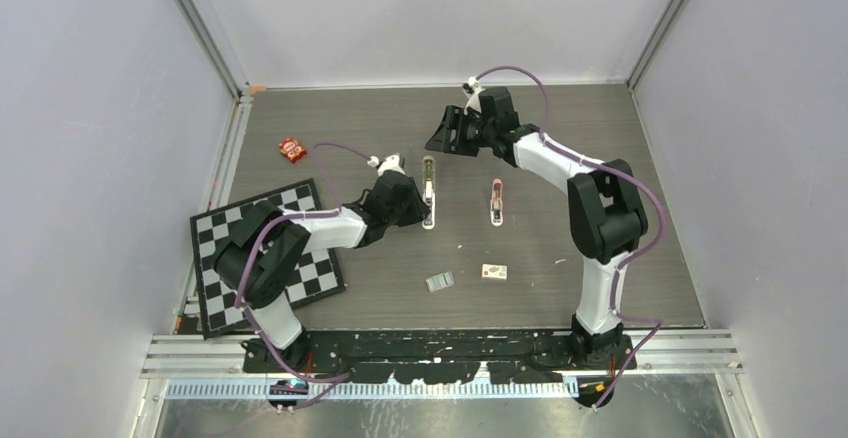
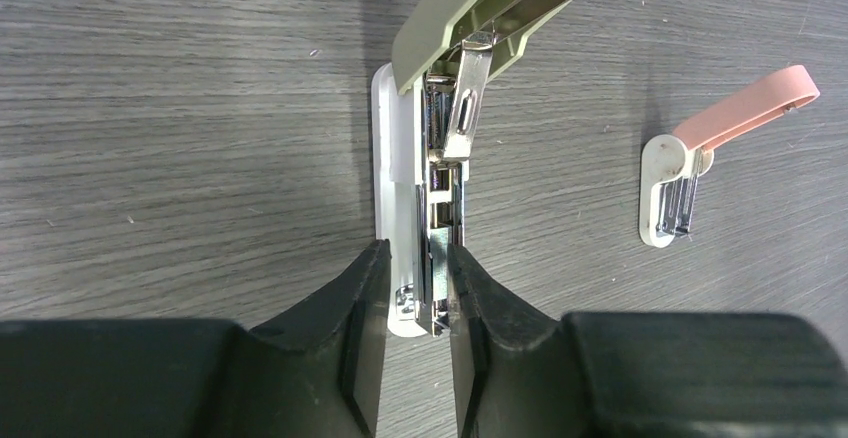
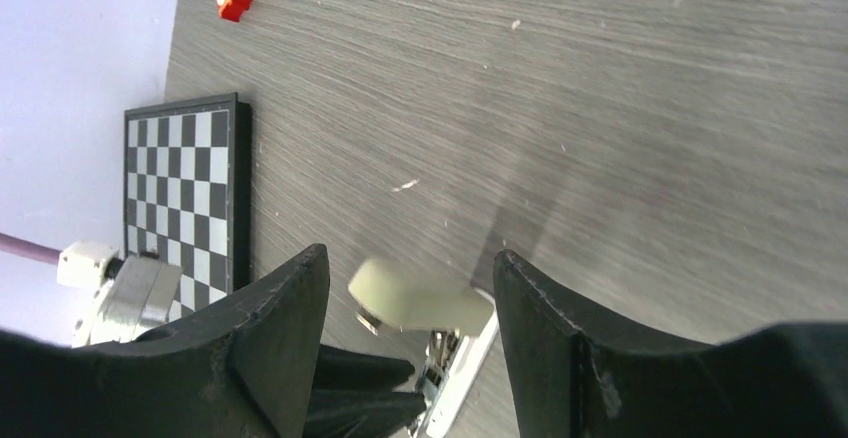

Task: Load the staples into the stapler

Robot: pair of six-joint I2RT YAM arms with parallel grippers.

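The pale beige-green stapler [image 1: 428,186] lies mid-table with its lid [image 2: 450,28] swung up and open, baring the metal magazine [image 2: 445,208] on the white base. My left gripper [image 2: 417,248] is closing on the near end of the stapler, one finger on each side; it also shows in the top view [image 1: 420,210]. My right gripper [image 1: 436,140] is open and empty, hovering above the stapler's far end, whose raised lid [image 3: 415,303] shows between its fingers. The staples [image 1: 439,281], a small grey block, lie on the table near the front, apart from both grippers.
A smaller pink stapler [image 1: 496,201] lies open to the right of the stapler, also in the left wrist view [image 2: 700,148]. A small white box [image 1: 494,272] sits beside the staples. A checkerboard [image 1: 265,258] lies at the left and a red block [image 1: 292,149] at the back left.
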